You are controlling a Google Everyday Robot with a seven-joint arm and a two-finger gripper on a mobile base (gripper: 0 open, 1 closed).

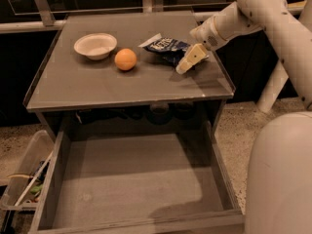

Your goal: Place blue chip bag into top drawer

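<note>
1. Gripper point(191, 60) hangs low over the table's 3 o'clock side. Its cream tip slants down toward 7 o'clock and ends right at the 5 o'clock edge of the blue chip bag point(165, 47). It is wide open, and does not have hold of anything yet.
2. Nearest, the top drawer point(126, 177) stands pulled out toward 6 o'clock, with its flat grey bottom open between low side walls.
3. At the drawer's 9 o'clock, a clear plastic bin point(23, 167) of clutter sits just beside the left wall. At its 3 o'clock, the white robot base point(285, 179) crowds the right wall.
4. Above the drawer's back, the front edge of the table top point(97, 89) runs straight across, with a broad bare strip behind it.
5. Farther in, an orange point(126, 59) rests near the middle, with a white bowl point(95, 45) near it at its 10 o'clock.
6. The blue chip bag lies flat at 3 o'clock of the table's centre, apart from the orange and short of the right edge.
7. The arm point(243, 16) enters from 2 o'clock, crossing above the right edge.
</note>
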